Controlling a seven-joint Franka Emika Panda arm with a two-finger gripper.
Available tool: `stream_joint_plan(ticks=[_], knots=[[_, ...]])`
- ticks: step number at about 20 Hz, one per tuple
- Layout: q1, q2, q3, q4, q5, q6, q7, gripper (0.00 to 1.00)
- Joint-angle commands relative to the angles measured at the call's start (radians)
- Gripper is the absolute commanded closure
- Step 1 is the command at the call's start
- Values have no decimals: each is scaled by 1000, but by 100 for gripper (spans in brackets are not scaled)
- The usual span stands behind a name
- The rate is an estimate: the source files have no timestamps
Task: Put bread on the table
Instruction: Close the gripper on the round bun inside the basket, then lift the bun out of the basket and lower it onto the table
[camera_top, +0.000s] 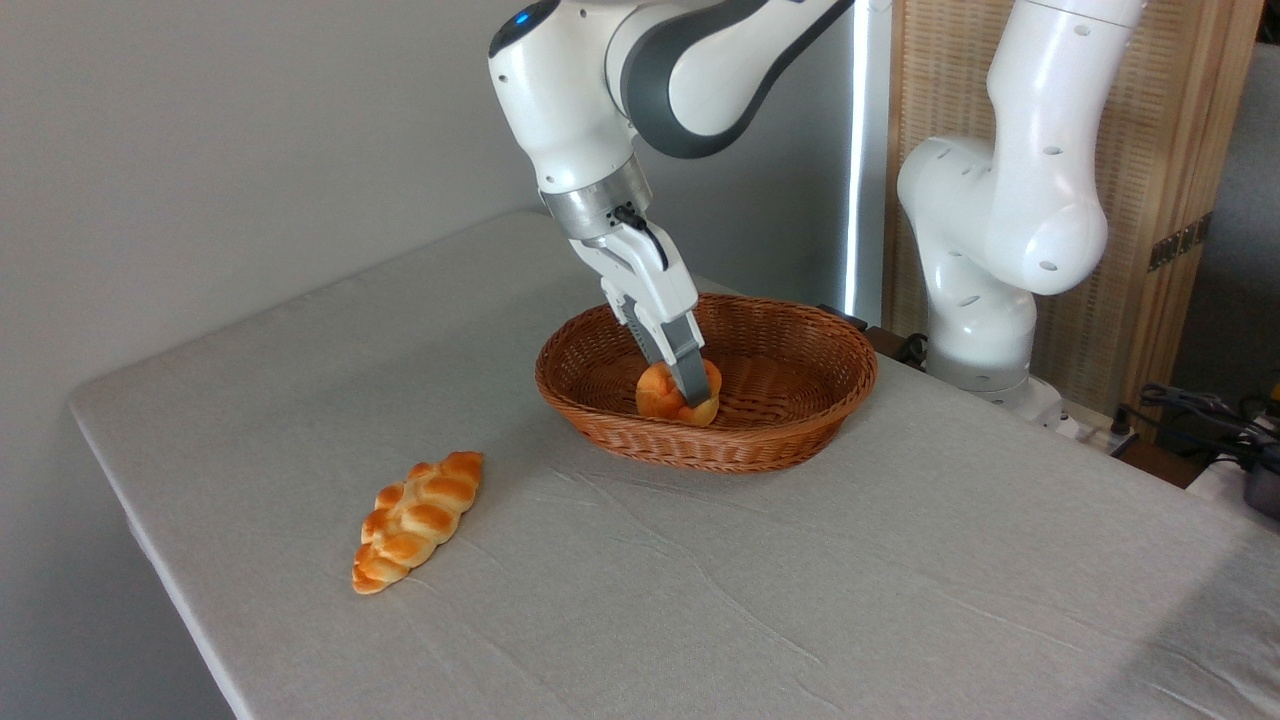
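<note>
The bun (668, 396) sits inside the wicker basket (800, 420), on its floor toward the front-left wall, with its paler base showing at the lower right. The pincer (681, 386) reaches down into the basket at a slant, tips leaning toward the right. One grey finger (688, 368) lies across the front of the bun, touching it; the other finger is hidden behind the bun, so the jaws appear to be closed around it, though the far contact cannot be seen. The bun seems to rest on the basket floor or just above it; which one I cannot tell.

The basket stands on the grey cloth of the counter (820, 600), toward the far edge and roughly midway along it. A braided loaf (417, 520) lies flat on the cloth near the left edge of the counter, well apart from the basket, its long axis running from front-left to back-right.

The arm's white base (985, 300) rises beyond the counter's far right edge, before a wooden screen (1160, 150). Some cables (1200, 410) lie at the far right.
</note>
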Motion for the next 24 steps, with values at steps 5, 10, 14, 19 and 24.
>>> stream_joint_plan(ticks=[5, 10, 14, 19, 24], knots=[[-7, 16, 18, 192, 11, -61, 9, 55], [-10, 71, 96, 307, 13, -26, 18, 51], [-10, 108, 151, 303, 75, 47, 48, 47], [-10, 229, 216, 300, 169, 148, 46, 35], [-10, 264, 227, 297, 171, 237, 41, 0]])
